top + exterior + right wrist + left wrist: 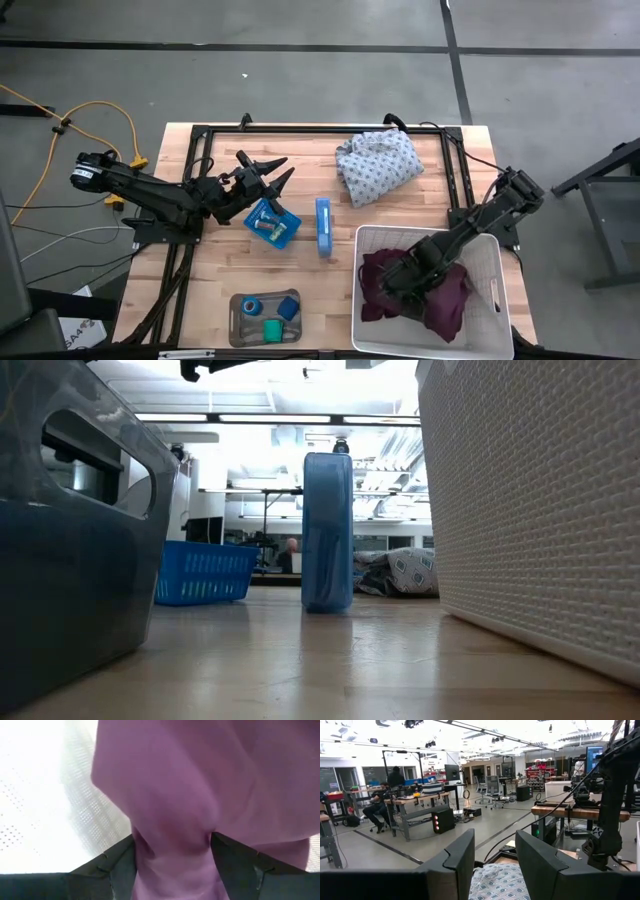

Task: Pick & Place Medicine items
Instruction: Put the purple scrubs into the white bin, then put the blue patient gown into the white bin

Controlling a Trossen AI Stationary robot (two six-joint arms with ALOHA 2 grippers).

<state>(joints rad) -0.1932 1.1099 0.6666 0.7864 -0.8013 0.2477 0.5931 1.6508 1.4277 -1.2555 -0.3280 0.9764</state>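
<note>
The right gripper (172, 857) has its two dark fingers (115, 865) pinching a bunched fold of the maroon cloth (190, 785); the fabric fills the gap between them. That gripper is down inside the white basket (490, 245) at the table's near right corner, and the right arm (490, 215) slopes down into it from its base at the right edge, elbow raised above the basket's far rim.

The left gripper (268, 172) hangs in the air with its fingers (455, 862) spread apart and nothing between them. It points across the table toward the patterned cloth (378, 165) that lies crumpled at the far side. The left arm (150, 190) stretches out high from the left edge, reaching almost level over the wooden table (220, 270).

Well beneath that gripper sits a small blue basket (271, 224) with small pale pieces inside; I can't tell what they are. Beside it a blue box (323, 226) stands on edge, between the blue basket and the white one. At the near edge, a grey tray (240, 330) holds the medicine items: a blue roll (250, 305), a green roll (272, 327) and a small blue block (289, 307).
</note>
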